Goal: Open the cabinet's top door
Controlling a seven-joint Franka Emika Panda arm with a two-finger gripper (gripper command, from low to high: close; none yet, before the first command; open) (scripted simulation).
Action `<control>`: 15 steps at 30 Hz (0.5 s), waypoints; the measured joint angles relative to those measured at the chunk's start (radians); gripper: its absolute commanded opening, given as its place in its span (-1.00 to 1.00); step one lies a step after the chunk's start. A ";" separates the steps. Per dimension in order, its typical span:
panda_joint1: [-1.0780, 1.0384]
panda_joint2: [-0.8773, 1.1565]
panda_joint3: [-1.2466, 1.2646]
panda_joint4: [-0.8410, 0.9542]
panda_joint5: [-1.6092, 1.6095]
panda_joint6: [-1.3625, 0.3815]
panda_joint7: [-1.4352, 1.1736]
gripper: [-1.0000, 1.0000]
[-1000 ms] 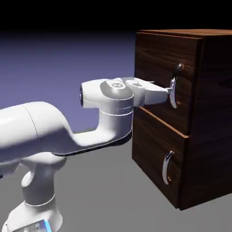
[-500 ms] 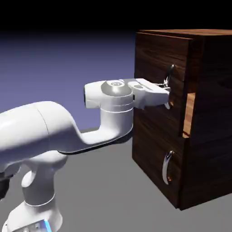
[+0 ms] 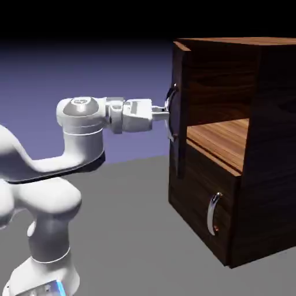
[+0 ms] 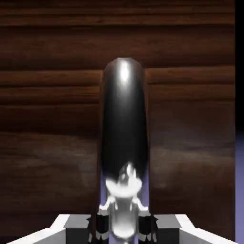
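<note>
The dark walnut cabinet (image 3: 272,173) stands at the exterior view's right. Its top door (image 3: 180,75) is swung wide and shows edge-on, baring the lighter wood shelf (image 3: 222,136) inside. My gripper (image 3: 163,115) reaches in from the left and is shut on the top door's curved silver handle (image 3: 171,110). In the hand view that handle (image 4: 124,138) rises large between my fingertips (image 4: 97,229), in front of the dark wood of the door (image 4: 47,119). My gripper (image 4: 123,228) sits at the bottom edge, clamped on the bar.
Below the shelf, the shorter lower panel (image 3: 196,196) is closed, with its small silver handle (image 3: 214,213). The white arm (image 3: 81,124) stretches across the left half of the exterior view over the grey table (image 3: 127,231).
The arm has drawn back to the left with the handle in its grip. The top door has swung from closed, through ajar, to wide open, and the shelf now shows.
</note>
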 measured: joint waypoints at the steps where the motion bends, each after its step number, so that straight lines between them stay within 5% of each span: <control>1: 0.000 -0.008 0.036 -0.009 0.037 -0.023 -0.002 -1.00; 15: 0.053 0.025 0.543 -0.005 0.532 -0.350 0.027 -1.00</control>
